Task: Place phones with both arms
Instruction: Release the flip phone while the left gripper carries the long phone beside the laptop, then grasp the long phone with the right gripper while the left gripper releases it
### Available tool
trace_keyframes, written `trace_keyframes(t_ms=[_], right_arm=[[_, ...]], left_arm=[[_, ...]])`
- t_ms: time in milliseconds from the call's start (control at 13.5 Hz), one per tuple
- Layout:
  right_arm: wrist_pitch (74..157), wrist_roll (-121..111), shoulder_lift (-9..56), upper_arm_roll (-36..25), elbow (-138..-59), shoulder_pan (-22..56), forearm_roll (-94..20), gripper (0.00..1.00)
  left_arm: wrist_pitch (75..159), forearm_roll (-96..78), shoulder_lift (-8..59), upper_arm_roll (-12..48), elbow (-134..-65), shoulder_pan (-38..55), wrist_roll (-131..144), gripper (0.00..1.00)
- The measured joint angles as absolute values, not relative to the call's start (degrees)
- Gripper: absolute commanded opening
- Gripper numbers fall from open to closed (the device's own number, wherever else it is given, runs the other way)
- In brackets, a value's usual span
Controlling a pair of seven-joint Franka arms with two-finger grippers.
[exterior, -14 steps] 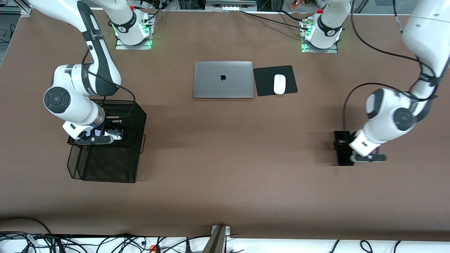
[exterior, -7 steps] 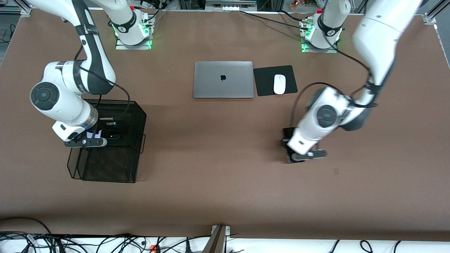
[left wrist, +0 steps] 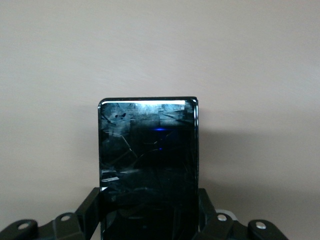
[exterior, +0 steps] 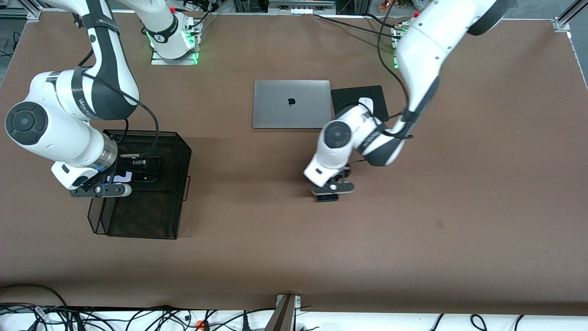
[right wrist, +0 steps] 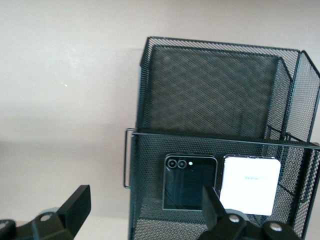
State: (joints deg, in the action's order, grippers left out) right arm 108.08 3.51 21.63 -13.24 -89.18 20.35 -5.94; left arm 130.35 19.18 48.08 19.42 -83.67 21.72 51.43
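My left gripper (exterior: 332, 188) is shut on the longer black slab phone (exterior: 327, 198) and holds it over bare table in the middle. In the left wrist view the phone (left wrist: 148, 155) sticks out from the gripper (left wrist: 149, 222), its glass cracked. My right gripper (exterior: 98, 190) is open and empty over the edge of the black mesh basket (exterior: 180, 151) at the right arm's end. The small pale lilac-white phone (exterior: 120, 177) and the small black phone (exterior: 148, 177) lie side by side in the basket. They also show in the right wrist view, black phone (right wrist: 189, 182) and white phone (right wrist: 251, 186), past the open gripper (right wrist: 145, 212).
A closed silver laptop (exterior: 291, 103) lies near the arms' bases. Beside it is a black mouse pad (exterior: 349, 95) with a white mouse (exterior: 364, 99), partly hidden by the left arm. The basket's lower mesh compartment (exterior: 138, 220) faces the front camera. Cables run along the table's near edge.
The left arm has swung the black slab phone from the left arm's end of the table to the middle. The right gripper has drawn back from the phones in the basket.
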Motion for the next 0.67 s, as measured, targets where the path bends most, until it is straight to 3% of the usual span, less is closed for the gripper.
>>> trace_keyframes(t_ms=[518, 592, 666], right_arm=[[106.4, 4.4, 23.7, -13.1, -85.3, 20.6, -6.0, 0.99], [106.4, 4.4, 23.7, -13.1, -85.3, 20.6, -6.0, 0.99], [106.4, 4.5, 23.7, -13.1, -85.3, 20.6, -6.1, 0.99]], left_arm=[[132.8, 19.3, 54.7, 11.4, -74.8, 35.2, 56.6, 0.00], [133.0, 19.3, 55.8, 10.3, -73.7, 36.0, 57.4, 0.42], [133.1, 19.3, 56.5, 9.9, -72.5, 36.4, 57.9, 0.99]])
